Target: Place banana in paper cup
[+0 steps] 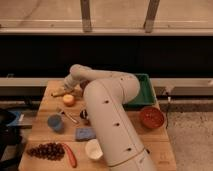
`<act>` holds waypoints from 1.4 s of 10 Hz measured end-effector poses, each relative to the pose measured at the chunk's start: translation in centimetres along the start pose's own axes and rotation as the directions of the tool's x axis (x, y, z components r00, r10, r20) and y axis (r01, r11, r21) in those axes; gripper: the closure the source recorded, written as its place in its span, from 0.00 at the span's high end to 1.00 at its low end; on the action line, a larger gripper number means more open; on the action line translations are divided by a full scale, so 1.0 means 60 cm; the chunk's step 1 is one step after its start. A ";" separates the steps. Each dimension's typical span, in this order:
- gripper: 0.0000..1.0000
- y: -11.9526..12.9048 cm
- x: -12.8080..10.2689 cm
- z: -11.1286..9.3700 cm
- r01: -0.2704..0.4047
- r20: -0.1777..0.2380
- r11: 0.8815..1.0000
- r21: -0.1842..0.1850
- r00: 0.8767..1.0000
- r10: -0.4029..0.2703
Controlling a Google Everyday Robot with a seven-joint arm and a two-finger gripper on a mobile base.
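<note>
The banana [58, 93] is a small pale-yellow piece lying near the back left edge of the wooden table [45, 135]. My gripper [69, 90] is at the end of the white arm, right beside the banana's right end and just behind the round orange-yellow fruit [68, 100]. The wrist hides the contact with the banana. The white paper cup [93, 149] stands upright and empty at the front of the table, close against the arm's big white link, far from the gripper.
A light-blue cup [55, 122], a spoon [68, 116], a small metal cup [84, 114], a blue sponge [85, 133], a dark grape cluster [45, 150] and a red pepper-like thing [70, 155] lie on the table. A green tray [146, 92] and a red bowl [151, 117] are to the right.
</note>
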 end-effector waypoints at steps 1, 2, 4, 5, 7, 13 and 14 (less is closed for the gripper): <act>0.15 0.002 0.000 0.000 0.004 -0.001 1.000 -0.004 1.000 -0.004; 0.07 0.002 0.000 -0.001 0.005 -0.001 1.000 -0.006 1.000 -0.005; 0.00 0.002 -0.002 -0.005 0.004 0.012 1.000 -0.011 1.000 -0.004; 0.00 0.001 -0.007 -0.012 0.005 0.024 1.000 -0.013 1.000 -0.005; 0.00 0.004 -0.035 -0.040 0.023 0.062 1.000 -0.018 0.998 -0.022; 0.00 0.012 -0.072 -0.148 0.077 0.163 0.995 -0.059 0.984 -0.067; 0.00 0.014 -0.063 -0.176 0.081 0.176 0.995 -0.064 0.982 -0.068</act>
